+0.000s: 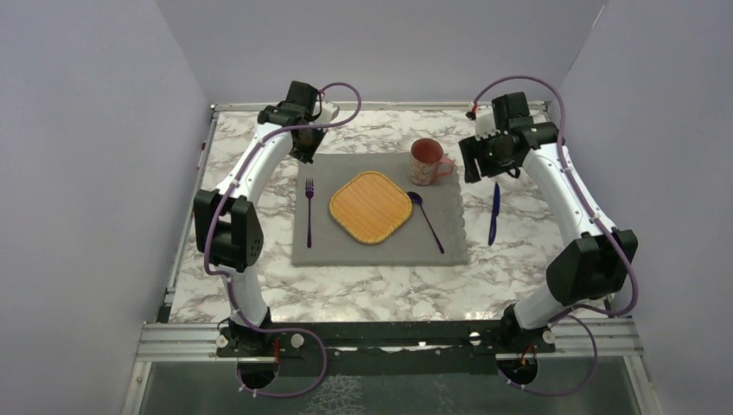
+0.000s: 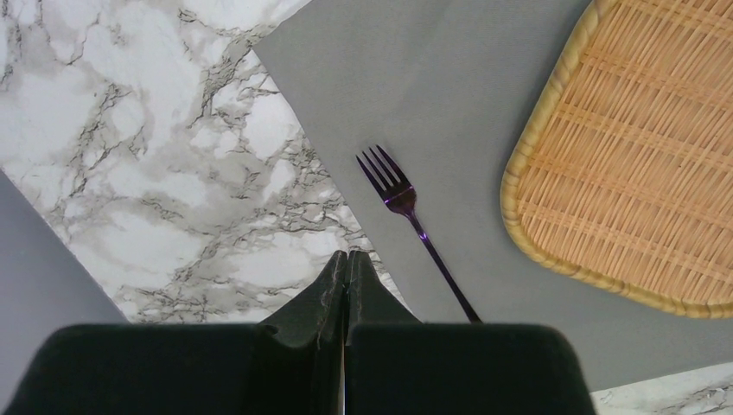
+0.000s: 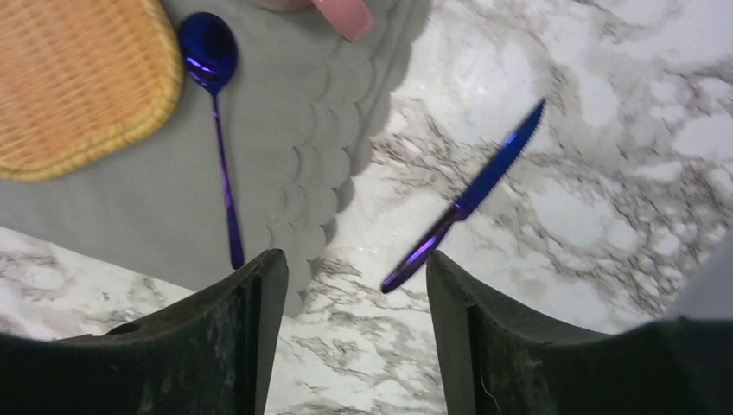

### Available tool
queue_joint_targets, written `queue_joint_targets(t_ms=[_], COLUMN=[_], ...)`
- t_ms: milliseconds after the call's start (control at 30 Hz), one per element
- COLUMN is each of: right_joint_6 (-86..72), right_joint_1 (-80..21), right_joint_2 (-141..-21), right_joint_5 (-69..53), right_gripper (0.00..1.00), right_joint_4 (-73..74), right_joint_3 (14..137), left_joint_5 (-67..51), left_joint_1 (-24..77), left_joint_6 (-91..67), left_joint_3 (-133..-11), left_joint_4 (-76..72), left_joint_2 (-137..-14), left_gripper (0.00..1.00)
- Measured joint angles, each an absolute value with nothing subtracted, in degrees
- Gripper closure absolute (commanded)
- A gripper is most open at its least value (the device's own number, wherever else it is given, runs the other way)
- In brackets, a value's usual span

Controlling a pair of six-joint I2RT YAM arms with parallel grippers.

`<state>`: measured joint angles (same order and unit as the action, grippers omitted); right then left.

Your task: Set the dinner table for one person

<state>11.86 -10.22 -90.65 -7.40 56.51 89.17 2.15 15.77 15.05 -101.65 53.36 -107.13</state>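
Note:
On the marble dinner table (image 1: 259, 285) lies a grey scalloped placemat (image 1: 328, 251). On it are a woven square plate (image 1: 370, 207), a purple fork (image 1: 309, 200) to its left, a purple spoon (image 1: 425, 220) to its right and a pink mug (image 1: 426, 162) at the far right corner. A blue-purple knife (image 1: 493, 213) lies on the marble right of the mat. My left gripper (image 2: 347, 256) is shut and empty, above the mat's far left corner. My right gripper (image 3: 354, 264) is open and empty, above the knife (image 3: 467, 197) and near the mug.
Plain lilac walls close in the table on three sides. A metal rail (image 1: 389, 337) carrying both arm bases runs along the near edge. Bare marble (image 1: 536, 259) lies right of the knife.

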Motion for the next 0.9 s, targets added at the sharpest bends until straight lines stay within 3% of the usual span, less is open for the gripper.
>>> queue_joint_targets(t_ms=[100,133,433,900], right_joint_6=[8.99,8.1,1.32,-1.54], right_joint_1=[-9.32,-8.8,-7.4,-7.38], right_joint_2=[-88.33,-86.85,-69.49,-75.57], right_joint_5=[-2.72,-1.02,7.97,6.35], right_gripper=[0.02,0.0,0.0,0.0], right_joint_4=[55.44,54.04,37.39,16.56], right_joint_3=[86.87,85.49,63.18,49.76], left_joint_5=[2.35,2.46,5.82,7.35], left_joint_1=[15.77,15.77,15.77,15.77], left_joint_6=[15.51,15.57,17.43,17.78], left_joint_3=[-101.51,-101.38,-100.75,-100.75], left_joint_4=[53.36,53.47,54.37,55.68], left_joint_2=[-107.02,-106.94,-106.5,-106.5], left_gripper=[0.99,0.99,0.99,0.99])
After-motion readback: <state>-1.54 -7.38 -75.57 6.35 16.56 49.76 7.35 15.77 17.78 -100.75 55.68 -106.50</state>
